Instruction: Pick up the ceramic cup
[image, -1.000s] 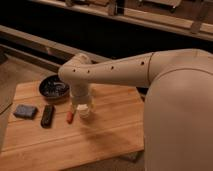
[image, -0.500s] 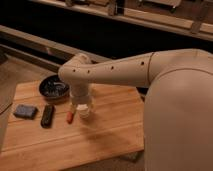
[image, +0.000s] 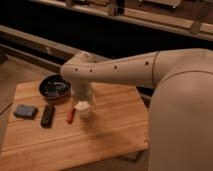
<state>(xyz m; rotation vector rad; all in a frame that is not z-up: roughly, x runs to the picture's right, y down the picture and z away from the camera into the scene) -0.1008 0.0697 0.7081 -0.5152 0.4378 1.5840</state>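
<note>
I am positioning gripper (image: 83, 101) directly over cup (image: 83, 109) | grip state: I cannot tell | cup sitting on table (image: 112, 125); lift remaining.

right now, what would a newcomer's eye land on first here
The big cream arm dominates, stretching from the right across the wooden table. Its gripper points down directly over the ceramic cup near the table's middle. Left of the cup lie a small red object, a black bar and a blue-grey pad, with a dark bowl behind them.
</note>
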